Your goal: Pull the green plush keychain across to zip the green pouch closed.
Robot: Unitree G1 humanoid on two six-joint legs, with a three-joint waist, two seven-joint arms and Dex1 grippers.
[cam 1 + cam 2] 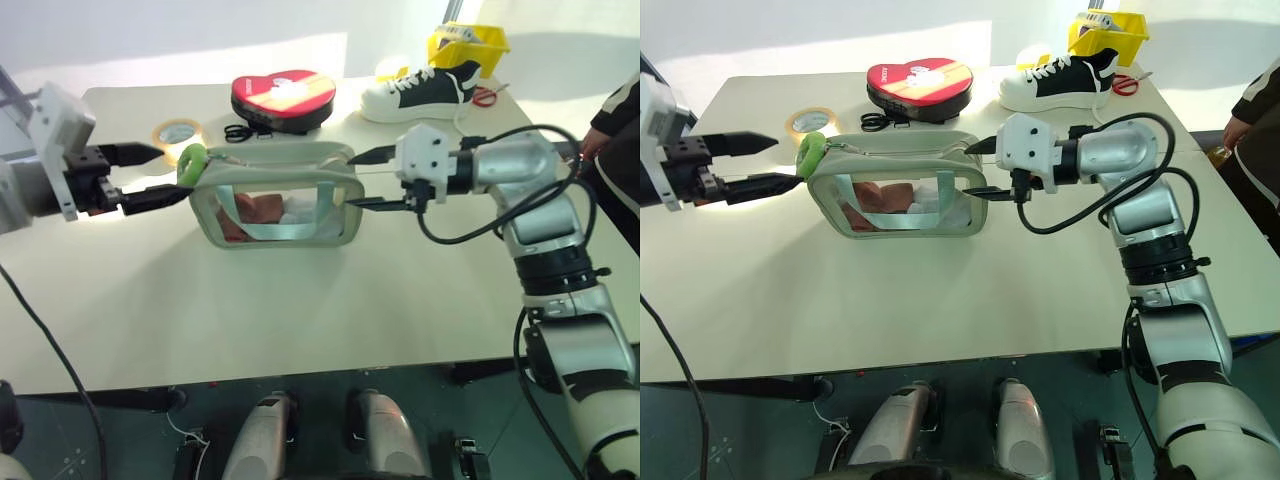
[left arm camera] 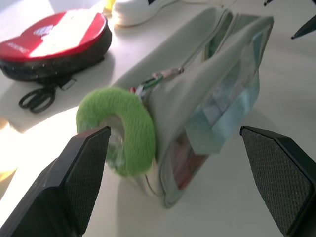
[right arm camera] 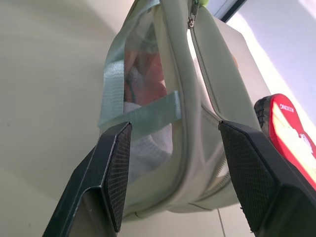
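Observation:
The green pouch [image 1: 275,195] lies on the table with its clear window facing me and red and white contents inside. The green plush keychain [image 1: 192,163] hangs at its left end, on the zipper pull [image 2: 157,79]. My left gripper [image 1: 160,175] is open, its fingertips just short of the keychain. In the left wrist view the keychain [image 2: 123,131] sits close to one finger [image 2: 84,168]. My right gripper [image 1: 352,180] is open at the pouch's right end. In the right wrist view its two fingers straddle that end of the pouch [image 3: 168,163].
Behind the pouch are a red heart-shaped tin [image 1: 284,97], a tape roll [image 1: 177,131] and black scissors [image 1: 238,131]. A sneaker [image 1: 420,92], a yellow box [image 1: 467,45] and red scissors [image 1: 487,96] stand at the back right. A person's sleeve [image 1: 618,110] shows at the right edge.

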